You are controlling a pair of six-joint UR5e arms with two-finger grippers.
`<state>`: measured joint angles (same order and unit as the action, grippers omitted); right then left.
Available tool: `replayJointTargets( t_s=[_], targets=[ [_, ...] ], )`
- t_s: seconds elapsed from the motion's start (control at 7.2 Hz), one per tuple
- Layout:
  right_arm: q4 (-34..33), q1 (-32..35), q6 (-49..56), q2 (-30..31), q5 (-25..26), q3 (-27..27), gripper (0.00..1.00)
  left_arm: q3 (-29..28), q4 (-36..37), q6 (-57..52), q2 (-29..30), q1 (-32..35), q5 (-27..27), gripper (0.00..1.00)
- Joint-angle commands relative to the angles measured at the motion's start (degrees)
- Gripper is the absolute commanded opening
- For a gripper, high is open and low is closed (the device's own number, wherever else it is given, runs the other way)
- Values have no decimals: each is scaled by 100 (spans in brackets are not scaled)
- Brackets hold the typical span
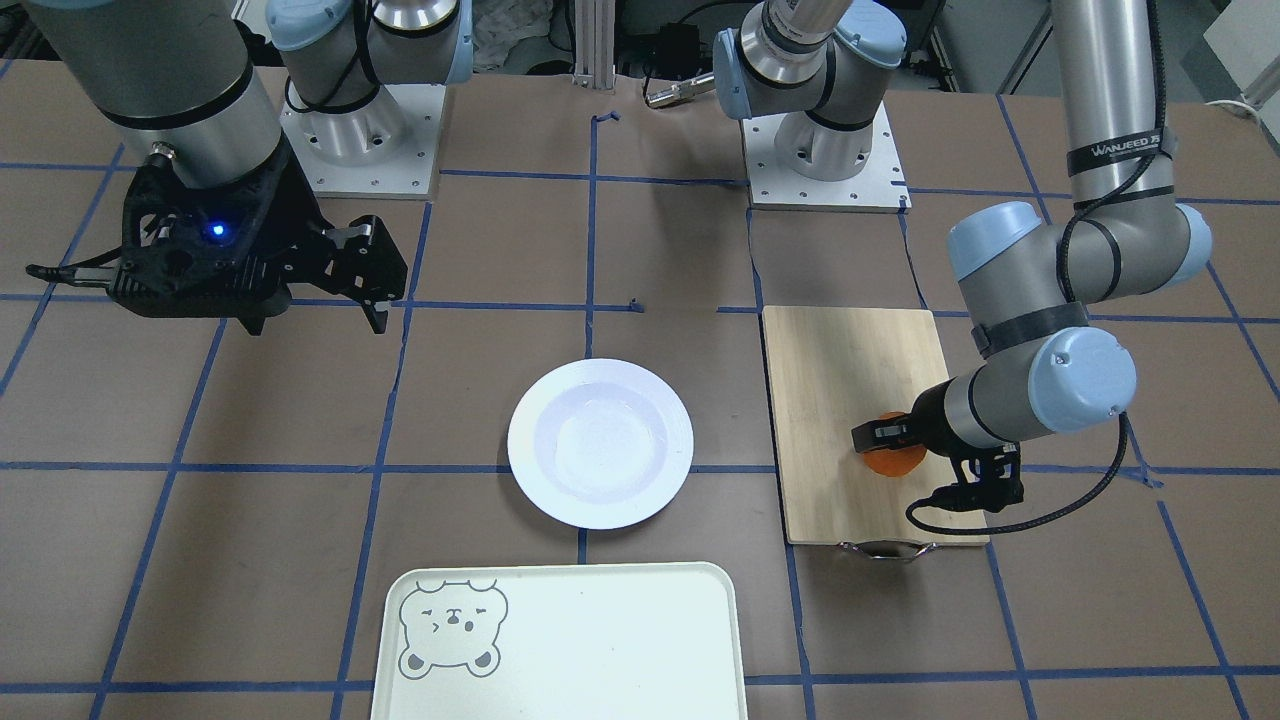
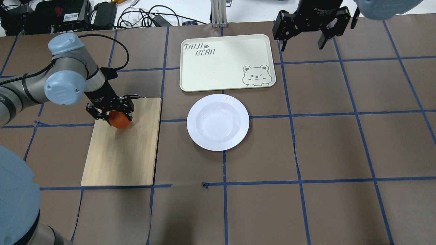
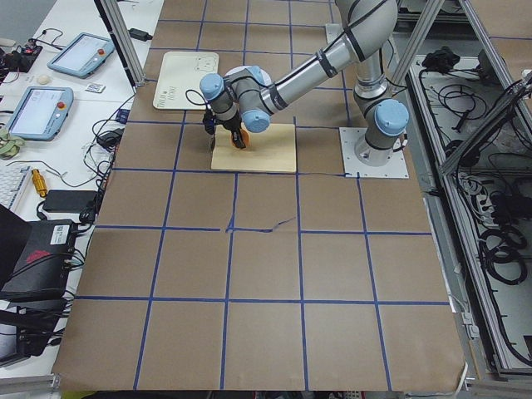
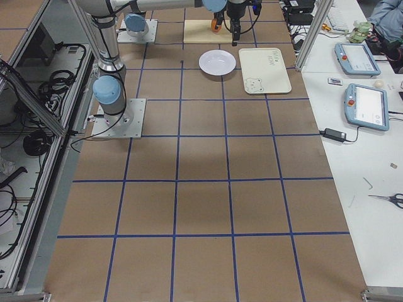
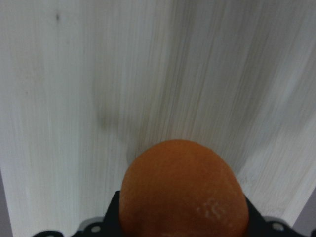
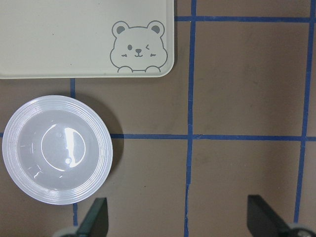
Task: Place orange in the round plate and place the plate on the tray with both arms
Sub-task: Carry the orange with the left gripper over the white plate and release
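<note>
The small round fruit, the orange (image 2: 120,120), is bright orange and evenly coloured. In the left wrist view its skin shows fine dimples with a few pale flecks near the lower right (image 5: 183,193). It looks whole and slightly flattened at the top.

In the overhead view it sits left of centre, over the upper part of the pale bamboo rectangular cutting board (image 2: 126,156). The black two-finger left gripper (image 2: 114,115) comes down on it from the upper left. One black finger lies against the fruit's left side and the other against its right, so the jaws are closed to the fruit's width and have hold of it. In the front-facing view only the lower half of the orange (image 1: 893,464) shows beneath the gripper body, at the right of the frame. From these angles it is hard to say whether the fruit rests on the board or hangs just clear of it.

The glossy white round plate (image 2: 195,123), with a wide ribbed rim and a sunken centre, lies at the middle of the frame, well apart from the orange, with nothing in it. Just above it lies the pale rectangular plastic tray (image 2: 224,64) with a grey bear face in its lower right corner, close to the plate but not touching.

The black right gripper (image 2: 303,42) hangs at the upper right, beside the tray's right end, its fingers spread wide and holding nothing. All of this lies on the brown paper table (image 2: 340,143) with its grid of blue tape.
</note>
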<state>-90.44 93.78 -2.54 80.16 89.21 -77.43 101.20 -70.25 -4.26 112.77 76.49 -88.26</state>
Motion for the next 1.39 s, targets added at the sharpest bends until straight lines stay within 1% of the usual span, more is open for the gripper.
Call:
replayJointTargets(
  t_s=[0.0,0.14,0.28,0.42,0.56,0.69,0.83,1.11,1.25],
  targets=[
    [0,0,-1,0,0,0,100,-273,47,650,-133,172,71,0],
    [0,0,8,0,0,0,100,-537,20,803,-63,469,89,0],
    [0,0,-1,0,0,0,100,-661,46,1065,-54,1012,124,0],
    [0,0,-1,0,0,0,100,-680,212,1955,16,1565,255,0],
    [0,0,-1,0,0,0,100,-663,527,2330,52,1945,404,0],
    [0,0,-1,0,0,0,100,-645,547,2490,121,2280,876,0],
    [0,0,-1,0,0,0,100,-636,556,2831,157,2666,924,0],
    [0,0,-1,0,0,0,100,-540,521,3071,157,3055,925,0],
    [0,0,8,0,0,0,100,-357,530,3072,157,3100,907,15]
  ],
)
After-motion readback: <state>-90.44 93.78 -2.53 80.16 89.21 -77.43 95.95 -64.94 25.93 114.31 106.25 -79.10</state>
